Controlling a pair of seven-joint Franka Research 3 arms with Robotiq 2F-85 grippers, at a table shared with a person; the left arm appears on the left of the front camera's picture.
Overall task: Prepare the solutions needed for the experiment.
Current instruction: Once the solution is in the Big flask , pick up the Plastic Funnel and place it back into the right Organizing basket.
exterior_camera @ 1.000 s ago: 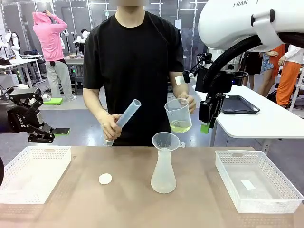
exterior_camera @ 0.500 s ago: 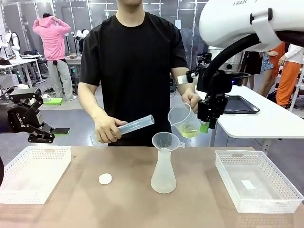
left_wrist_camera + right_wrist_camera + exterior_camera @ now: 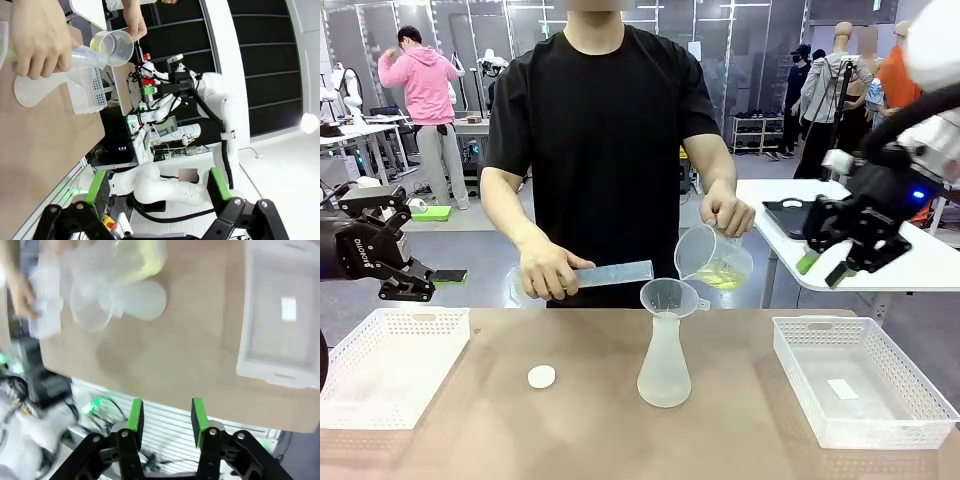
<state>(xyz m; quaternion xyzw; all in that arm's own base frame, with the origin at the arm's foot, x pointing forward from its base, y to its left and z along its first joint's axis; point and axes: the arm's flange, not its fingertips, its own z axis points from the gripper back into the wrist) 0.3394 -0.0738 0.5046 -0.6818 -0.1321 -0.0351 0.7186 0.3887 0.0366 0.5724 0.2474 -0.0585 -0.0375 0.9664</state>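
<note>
1. my left end effector (image 3: pixel 156 187) hangs at the left end of the worktop (image 3: pixel 520 430). in the front view a white perforated plastic basket (image 3: pixel 390 350) lies below it. its green pads stand wide apart with nothing between them.
2. my right end effector (image 3: pixel 823 268) is up in the air on the right, higher in the front view than the second white perforated basket (image 3: pixel 860 400). in the right wrist view its pads sit part-way apart and grip nothing.
3. the pale yellow-green watery liquid (image 3: pixel 720 277) is in a clear plastic beaker (image 3: pixel 698 248). the person across the worktop holds it with the hand on the picture's right (image 3: pixel 727 215).
4. the beaker is tilted with its spout down toward the picture's left, and the liquid sits pooled at the low side. the spout is just above the rim of a frosted plastic funnel (image 3: pixel 668 295). i cannot tell whether any stream is falling.
5. the funnel sits in the neck of a frosted conical flask (image 3: pixel 664 375), which stands upright near the middle of the worktop.
6. the person's hand on the picture's left (image 3: pixel 548 272) holds a clear graduated cylinder (image 3: pixel 615 273) roughly level, with its open end near the funnel.
7. a small white round cap (image 3: pixel 541 376) lies flat on the worktop, left of the flask and apart from it.
</note>
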